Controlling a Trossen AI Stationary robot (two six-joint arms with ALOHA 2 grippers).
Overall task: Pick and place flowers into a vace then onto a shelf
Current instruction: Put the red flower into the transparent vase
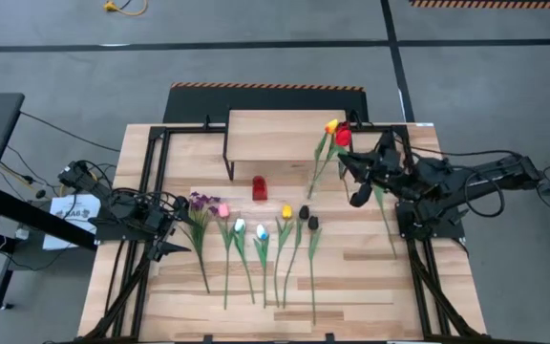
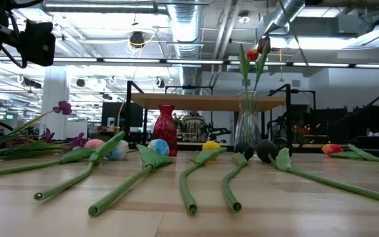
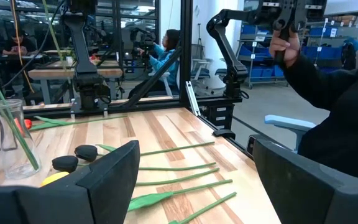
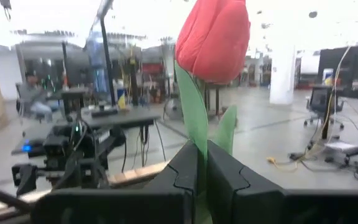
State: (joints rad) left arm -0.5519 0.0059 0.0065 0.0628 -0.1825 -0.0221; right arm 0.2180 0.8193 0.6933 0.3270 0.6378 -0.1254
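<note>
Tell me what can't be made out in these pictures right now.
- High view: the clear vase is too faint to make out beside the shelf.
- Low view: neither gripper shows; the arms are cut off above.
- Right wrist view: the right gripper hides the red tulip stem's lower end.
- Left wrist view: the left gripper hides nearby flowers.

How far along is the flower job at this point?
Done: the clear vase already holds stems, a yellow tulip among them. In hand: the right gripper is shut on a red tulip near the vase. Left: a row of flowers on the table, and the shelf move. The left gripper waits open.
</note>
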